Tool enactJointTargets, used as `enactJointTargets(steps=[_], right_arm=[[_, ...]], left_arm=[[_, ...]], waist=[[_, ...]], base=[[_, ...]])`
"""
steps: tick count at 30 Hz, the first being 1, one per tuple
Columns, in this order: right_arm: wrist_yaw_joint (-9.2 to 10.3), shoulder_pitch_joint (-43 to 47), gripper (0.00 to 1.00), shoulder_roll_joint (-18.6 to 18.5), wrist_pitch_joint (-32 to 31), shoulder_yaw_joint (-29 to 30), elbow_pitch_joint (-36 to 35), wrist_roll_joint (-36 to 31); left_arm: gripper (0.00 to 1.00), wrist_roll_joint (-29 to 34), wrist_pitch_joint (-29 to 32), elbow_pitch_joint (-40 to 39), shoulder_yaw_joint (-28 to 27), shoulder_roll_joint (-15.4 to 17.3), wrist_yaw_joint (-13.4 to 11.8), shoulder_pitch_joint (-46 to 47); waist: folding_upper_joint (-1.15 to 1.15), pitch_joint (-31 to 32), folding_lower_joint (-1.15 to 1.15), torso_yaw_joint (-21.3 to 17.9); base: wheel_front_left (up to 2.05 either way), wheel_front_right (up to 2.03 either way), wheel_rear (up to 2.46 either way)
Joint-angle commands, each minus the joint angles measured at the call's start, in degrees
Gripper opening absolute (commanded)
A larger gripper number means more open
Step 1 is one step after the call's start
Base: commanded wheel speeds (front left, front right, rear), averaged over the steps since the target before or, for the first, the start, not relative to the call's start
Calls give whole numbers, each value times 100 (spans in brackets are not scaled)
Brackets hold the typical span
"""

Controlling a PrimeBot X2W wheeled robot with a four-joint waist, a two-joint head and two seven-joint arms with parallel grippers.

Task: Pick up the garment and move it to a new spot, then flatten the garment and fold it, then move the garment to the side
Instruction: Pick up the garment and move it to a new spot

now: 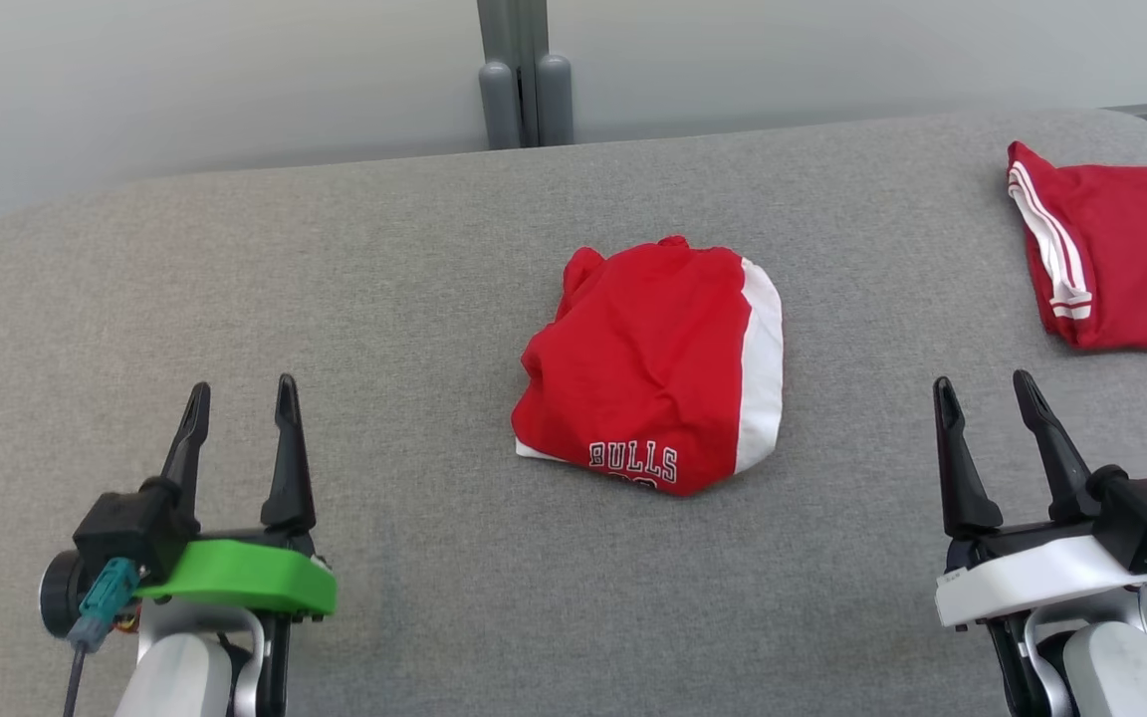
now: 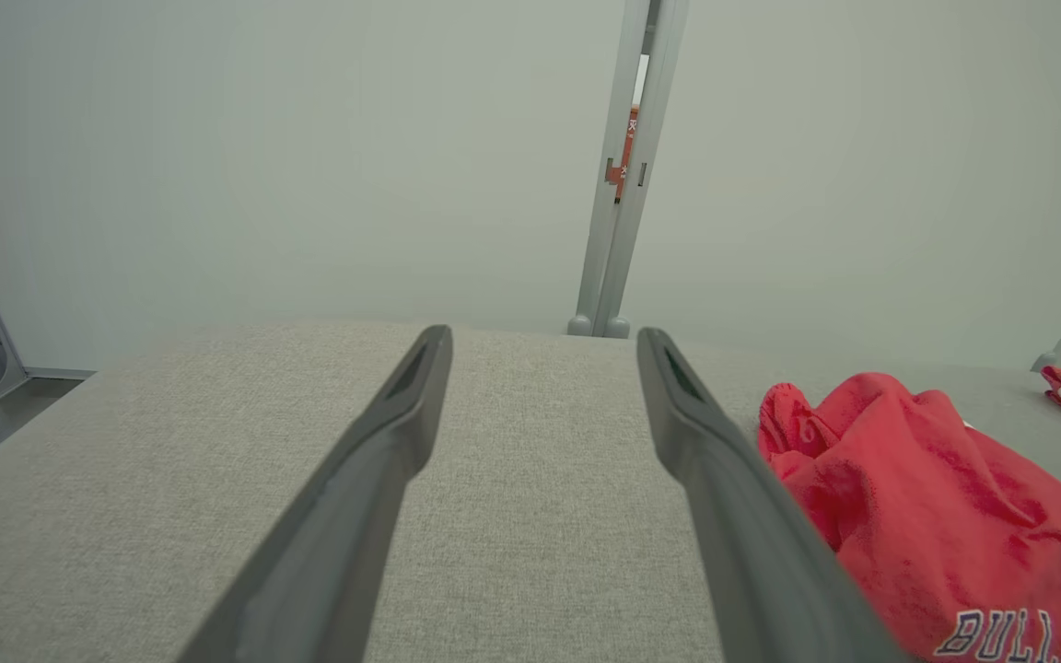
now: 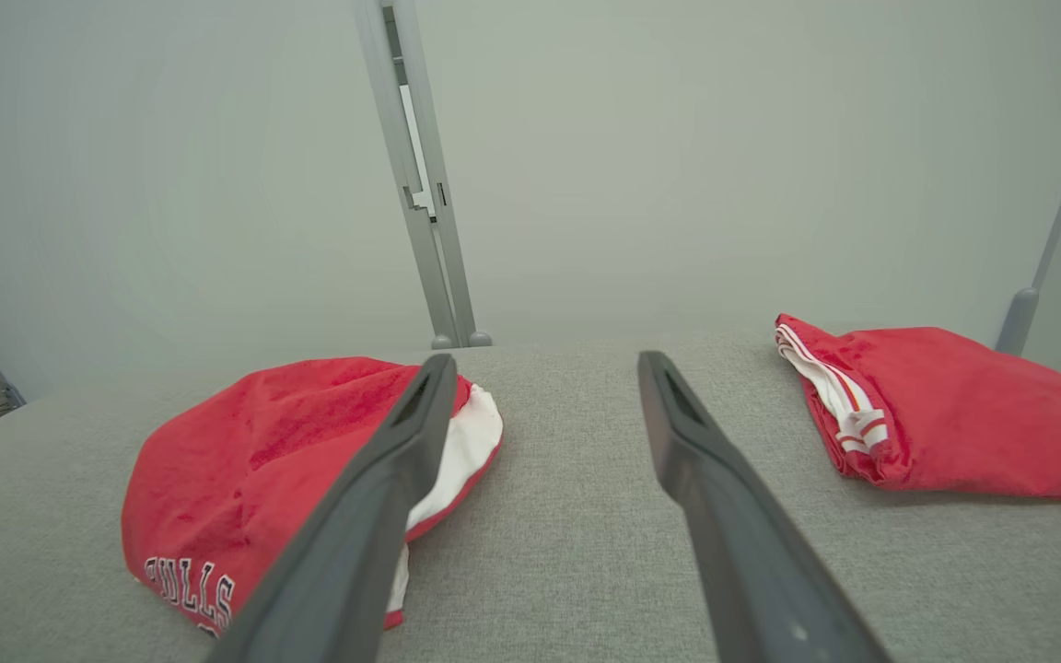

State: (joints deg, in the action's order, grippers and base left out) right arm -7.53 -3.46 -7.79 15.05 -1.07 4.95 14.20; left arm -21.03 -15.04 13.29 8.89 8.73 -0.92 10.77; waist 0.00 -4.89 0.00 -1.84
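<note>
A red garment with a white side panel and "BULLS" lettering [image 1: 655, 366] lies bunched in the middle of the grey padded table [image 1: 414, 279]. In the left wrist view the same garment [image 2: 936, 525] sits to the right of the fingers; in the right wrist view the garment [image 3: 254, 470] sits to the left, partly behind one finger. My left gripper [image 1: 241, 398] stands open at the lower left, well clear of the cloth. My right gripper [image 1: 982, 393] stands open at the lower right, also apart from it. Nothing is between either pair of fingers.
A second red garment with white stripes [image 1: 1111, 259] lies folded at the table's far right edge, and shows again as a folded red garment [image 3: 936, 414] in the right wrist view. A pale wall with a grey post [image 1: 526, 70] runs behind the table.
</note>
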Motion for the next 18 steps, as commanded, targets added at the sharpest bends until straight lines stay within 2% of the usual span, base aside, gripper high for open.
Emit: enactJointTargets(steps=[1,9,18], right_arm=[[9,97,100,-32,16,-11,-18,-15],[9,216,100,-51,16,-18,-17,62],[9,322,100,12,15,-29,65,117]], left_arm=[[100,49,-14,-47,-93,6,49,-184],[100,271,-15,-277,-452,-110,341,-787],[100,605,-15,-287,-700,-229,564,-946]], waist=[[0,68,0,82],[0,120,0,184],[0,144,0,232]], base=[[0,0,0],[0,0,0],[0,0,0]])
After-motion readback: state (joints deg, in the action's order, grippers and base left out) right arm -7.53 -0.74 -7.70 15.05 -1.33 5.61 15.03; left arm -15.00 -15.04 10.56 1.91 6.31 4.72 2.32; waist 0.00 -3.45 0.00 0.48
